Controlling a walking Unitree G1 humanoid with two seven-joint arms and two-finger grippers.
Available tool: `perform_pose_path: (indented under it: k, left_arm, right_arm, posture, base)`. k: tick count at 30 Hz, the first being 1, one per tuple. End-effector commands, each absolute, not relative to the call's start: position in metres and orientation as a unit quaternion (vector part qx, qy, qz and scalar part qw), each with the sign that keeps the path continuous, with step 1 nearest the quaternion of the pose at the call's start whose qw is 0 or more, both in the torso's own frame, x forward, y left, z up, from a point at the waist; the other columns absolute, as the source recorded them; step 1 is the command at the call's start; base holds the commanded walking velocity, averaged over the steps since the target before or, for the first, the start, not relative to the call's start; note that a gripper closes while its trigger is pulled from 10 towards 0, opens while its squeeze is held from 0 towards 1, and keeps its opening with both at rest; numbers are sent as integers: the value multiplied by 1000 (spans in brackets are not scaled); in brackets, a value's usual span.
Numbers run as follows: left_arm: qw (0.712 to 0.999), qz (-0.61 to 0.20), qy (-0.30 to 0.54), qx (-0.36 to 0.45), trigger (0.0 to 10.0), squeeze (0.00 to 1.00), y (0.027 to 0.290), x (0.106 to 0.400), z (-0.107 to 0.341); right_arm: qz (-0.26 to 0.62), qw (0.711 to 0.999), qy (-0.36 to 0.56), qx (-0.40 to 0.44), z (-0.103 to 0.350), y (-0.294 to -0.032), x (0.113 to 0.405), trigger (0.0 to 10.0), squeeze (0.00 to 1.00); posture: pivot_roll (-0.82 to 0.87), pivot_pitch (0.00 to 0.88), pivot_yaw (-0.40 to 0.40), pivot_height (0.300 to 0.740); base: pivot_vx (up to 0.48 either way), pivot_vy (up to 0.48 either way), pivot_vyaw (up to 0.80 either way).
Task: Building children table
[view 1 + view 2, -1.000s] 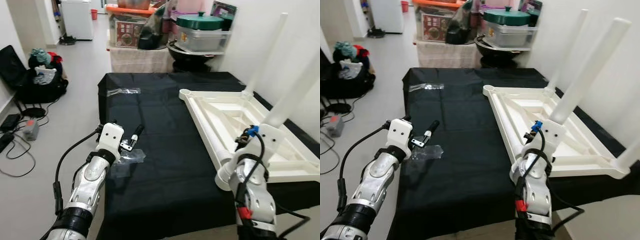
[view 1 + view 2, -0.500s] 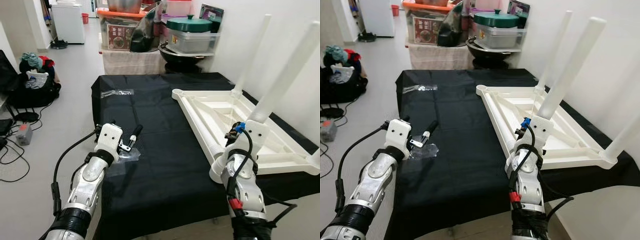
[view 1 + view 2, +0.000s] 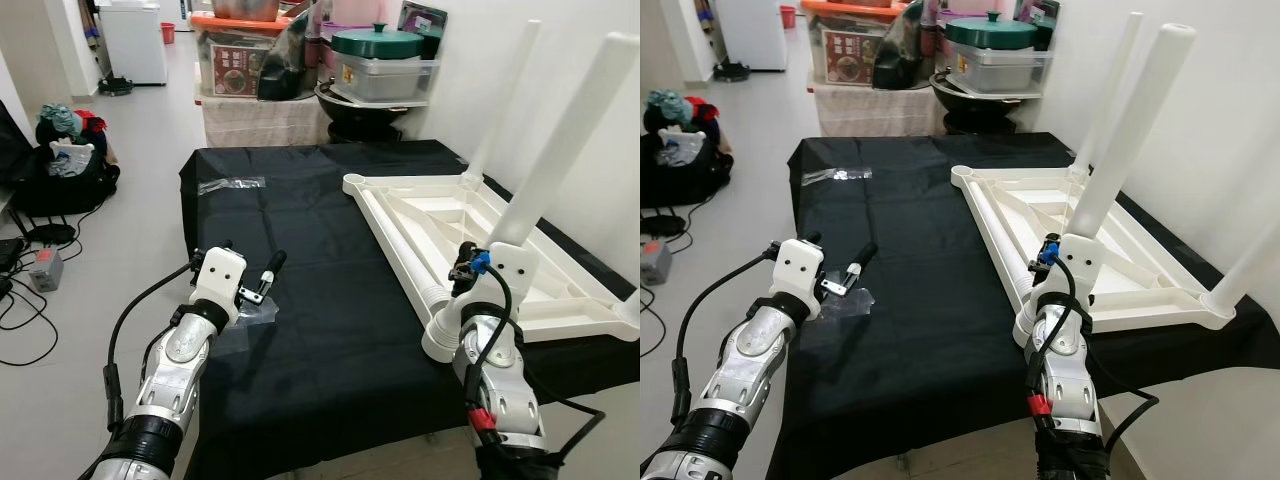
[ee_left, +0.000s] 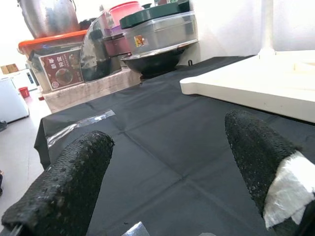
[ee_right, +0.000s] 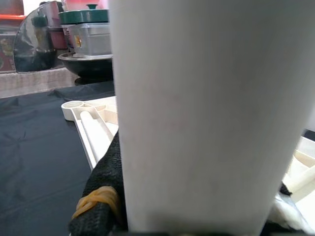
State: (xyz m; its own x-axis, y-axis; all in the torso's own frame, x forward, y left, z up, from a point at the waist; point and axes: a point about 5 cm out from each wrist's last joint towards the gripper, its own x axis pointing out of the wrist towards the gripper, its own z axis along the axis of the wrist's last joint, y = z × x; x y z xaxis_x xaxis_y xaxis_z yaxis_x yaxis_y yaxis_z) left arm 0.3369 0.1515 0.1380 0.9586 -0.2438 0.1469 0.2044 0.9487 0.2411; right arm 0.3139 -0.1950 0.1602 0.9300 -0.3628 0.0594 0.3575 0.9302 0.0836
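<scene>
Right pincer (image 5: 197, 216) (closed) — around table leg (image 3: 1120, 130)

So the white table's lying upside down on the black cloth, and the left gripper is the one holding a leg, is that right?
Not quite: the right gripper holds the white leg, as the right wrist view shows. The left gripper hangs open over the black cloth. The table does lie upside down.

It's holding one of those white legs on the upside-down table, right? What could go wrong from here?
The right end effector grips a white leg by its base; tilted, the tall leg might jam in its socket. The tabletop lies near the edge of the black cloth, so a push might slide it. The open left end effector hovers over a plastic bag.
</scene>
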Motion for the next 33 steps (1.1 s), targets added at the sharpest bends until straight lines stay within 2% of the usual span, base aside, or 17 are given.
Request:
perform_pose_path:
  k: [1, 9, 10, 11, 12, 13, 14, 16, 17, 29, 33]
  left_arm:
    - [983, -119, -81, 111, 10000, 0, 150, 338, 135]
    - [983, -122, -80, 111, 10000, 0, 148, 338, 135]
    - [983, -123, -80, 110, 10000, 0, 148, 338, 134]
    - [983, -123, -80, 110, 10000, 0, 148, 338, 134]
    - [983, -123, -79, 110, 10000, 0, 148, 337, 134]
    - [983, -123, -79, 110, 10000, 0, 148, 337, 134]
    - [983, -124, -77, 109, 10000, 0, 148, 337, 133]
    - [983, -124, -77, 109, 10000, 0, 148, 337, 133]
    - [983, -125, -76, 109, 10000, 0, 147, 337, 133]
    - [983, -126, -71, 109, 10000, 0, 147, 336, 130]
    - [984, -126, -69, 109, 10000, 0, 148, 336, 129]
  right_arm:
    - [-175, 981, 67, 40, 116, -198, 307, 10000, 0]
    - [-51, 996, 50, 48, 127, -190, 317, 10000, 0]
    - [15, 997, 34, 62, 133, -185, 317, 10000, 0]
    - [15, 997, 34, 62, 133, -185, 317, 10000, 0]
    - [91, 994, 22, 64, 136, -178, 312, 10000, 0]
    - [91, 994, 22, 64, 136, -178, 312, 10000, 0]
    - [142, 987, 18, 68, 138, -173, 308, 10000, 0]
    - [142, 987, 18, 68, 138, -173, 308, 10000, 0]
    - [172, 983, 16, 69, 138, -170, 306, 10000, 0]
    - [184, 980, 25, 76, 129, -165, 305, 10000, 0]
    - [214, 973, 30, 78, 127, -166, 305, 10000, 0]
  posture:
    - [10, 0, -41, 740]
    - [12, 0, -45, 740]
    - [11, 0, -47, 740]
    - [11, 0, -47, 740]
    - [12, 0, -49, 740]
    - [12, 0, -49, 740]
    - [12, 0, -52, 740]
    - [12, 0, -52, 740]
    - [12, 0, -53, 740]
    - [17, 0, -55, 740]
    - [19, 0, -58, 740]
  base:
    - [0, 0, 0]
    - [0, 0, 0]
    - [0, 0, 0]
    - [0, 0, 0]
    - [0, 0, 0]
    - [0, 0, 0]
    - [0, 0, 0]
    - [0, 0, 0]
    - [0, 0, 0]
    - [0, 0, 0]
    - [0, 0, 0]
